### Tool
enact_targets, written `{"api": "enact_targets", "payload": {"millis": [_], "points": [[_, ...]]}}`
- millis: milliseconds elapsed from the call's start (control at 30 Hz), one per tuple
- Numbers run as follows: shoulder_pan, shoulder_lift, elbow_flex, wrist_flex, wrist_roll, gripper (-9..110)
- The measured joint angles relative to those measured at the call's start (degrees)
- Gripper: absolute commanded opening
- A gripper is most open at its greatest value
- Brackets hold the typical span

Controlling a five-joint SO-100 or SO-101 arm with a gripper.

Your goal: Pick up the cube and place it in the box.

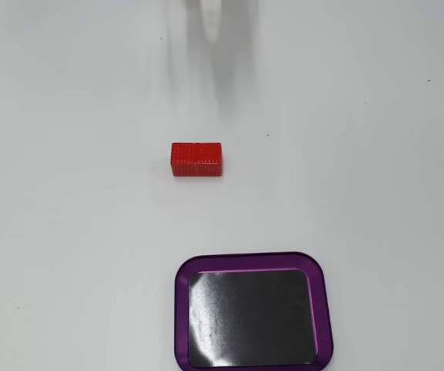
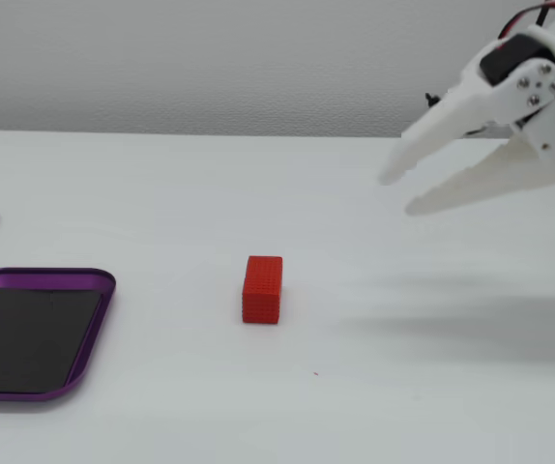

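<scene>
White two-finger plastic claw (image 2: pixel 401 192) sits upper right of a fixed view, jaws spread in a moderate V, nothing between them, raised off the white table (image 2: pixel 403 387) and well apart from the target; likely staged for an approach, grasp not yet begun. In another fixed view only a white blurred part of the arm (image 1: pixel 210 15) shows at top centre. Small bright red rectangular block (image 2: pixel 262 289) with fine grid texture stands free on the table at frame centre, roughly twice as long as wide. Shallow rounded tray with glossy purple rim (image 1: pixel 182 309) and black flat bottom is empty, bottom centre-right there, lower left in the claw's view, clear of the block.
</scene>
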Motion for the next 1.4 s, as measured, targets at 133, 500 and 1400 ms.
{"api": "enact_targets", "payload": {"millis": [133,500,1400], "points": [[2.4,-22.5,-13.5,1.1,0.0,16],[2.4,-75.6,-50.3,8.7,-0.5,19],[2.3,-94.2,-64.0,4.8,-0.5,28]]}}
